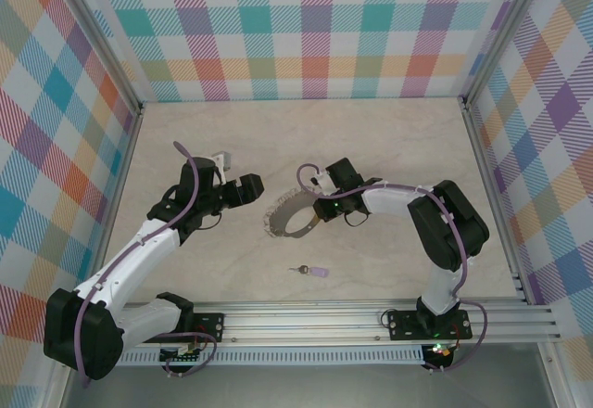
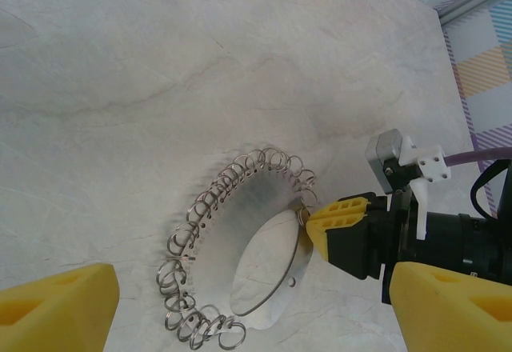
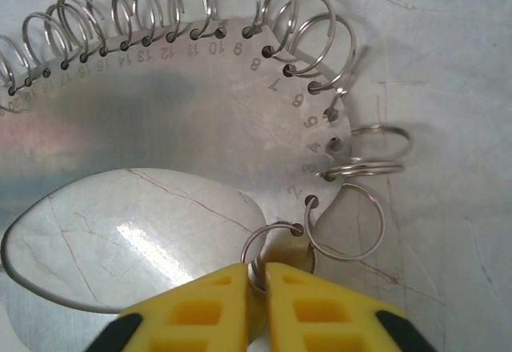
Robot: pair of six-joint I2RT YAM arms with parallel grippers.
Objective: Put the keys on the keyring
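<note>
Pinching keyring rim, right gripper, keys apart

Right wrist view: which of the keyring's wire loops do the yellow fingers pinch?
The end loop, in the hole just past number 2; the other loops hang free.

High camera looks down on the table; both wrist cameras closely share the keyring.

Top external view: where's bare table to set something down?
Bare: the far table up to the back wall, and right of the right arm. Crowded: the centre, left gripper and right gripper at the keyring; keys by the rail.
</note>
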